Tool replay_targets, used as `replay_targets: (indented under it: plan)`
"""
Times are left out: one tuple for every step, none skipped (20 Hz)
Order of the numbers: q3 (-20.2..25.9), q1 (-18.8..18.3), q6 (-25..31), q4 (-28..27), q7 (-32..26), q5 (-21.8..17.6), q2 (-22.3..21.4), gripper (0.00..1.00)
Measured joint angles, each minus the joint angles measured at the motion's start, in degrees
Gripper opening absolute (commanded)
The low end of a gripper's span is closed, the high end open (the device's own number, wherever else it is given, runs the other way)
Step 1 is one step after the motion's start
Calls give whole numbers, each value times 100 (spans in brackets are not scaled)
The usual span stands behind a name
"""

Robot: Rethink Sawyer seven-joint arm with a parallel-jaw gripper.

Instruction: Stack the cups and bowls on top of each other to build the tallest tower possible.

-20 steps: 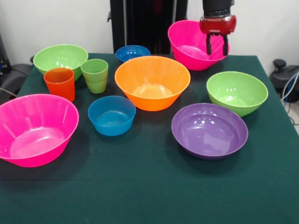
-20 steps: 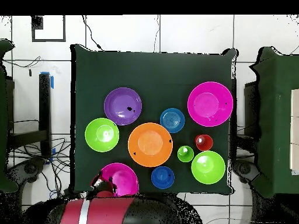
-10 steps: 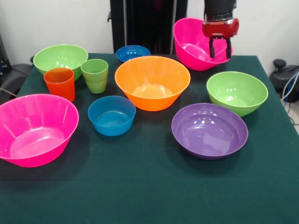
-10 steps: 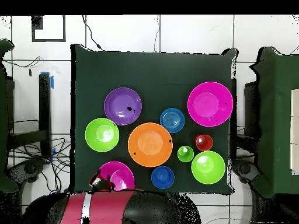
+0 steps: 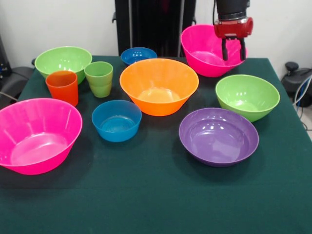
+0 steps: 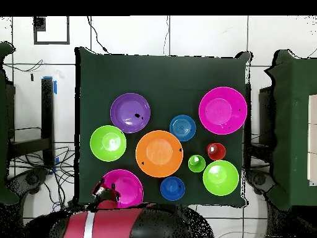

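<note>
A robot lab: a table [image 5: 161, 204] under dark green cloth stands on a pale tiled floor [image 6: 204, 34] against a bare white wall [image 5: 58, 24], with loose cables [image 6: 25, 133] and stands beside it, and the robot's black pedestal [image 5: 153, 24] behind it.

Claw [image 5: 233, 50] shifted right — far pink bowl [image 5: 207, 51] less tilted (rim leveller).

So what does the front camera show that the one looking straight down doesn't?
Only the front view shows the gripper with its fingers inside the far pink bowl's rim, the bowl tilted, and how deep each bowl is. Only the overhead view shows the tiled floor around the table. Both show eight bowls and two cups, none stacked.
</note>
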Motion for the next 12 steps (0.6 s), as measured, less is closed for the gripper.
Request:
replay_targets:
  plan:
    - [1, 0, 0, 12, 0, 0, -64, 100]
    - [2, 0, 0, 22, 0, -1, -107, 100]
    - [3, 0, 0, 32, 0, -1, -150, 100]
    - [5, 0, 0, 49, 0, -1, -215, 100]
    - [7, 1, 0, 65, 0, -1, -279, 100]
    - [8, 1, 0, 76, 0, -2, -323, 100]
    - [10, 1, 0, 86, 0, -2, -368, 100]
    - [11, 1, 0, 97, 0, -2, -412, 100]
    - [11, 1, 0, 109, 0, -2, -475, 100]
    - [12, 0, 0, 120, 0, -2, -532, 100]
    - [14, 1, 0, 124, 0, -4, -562, 100]
    - [15, 1, 0, 125, 0, -4, -579, 100]
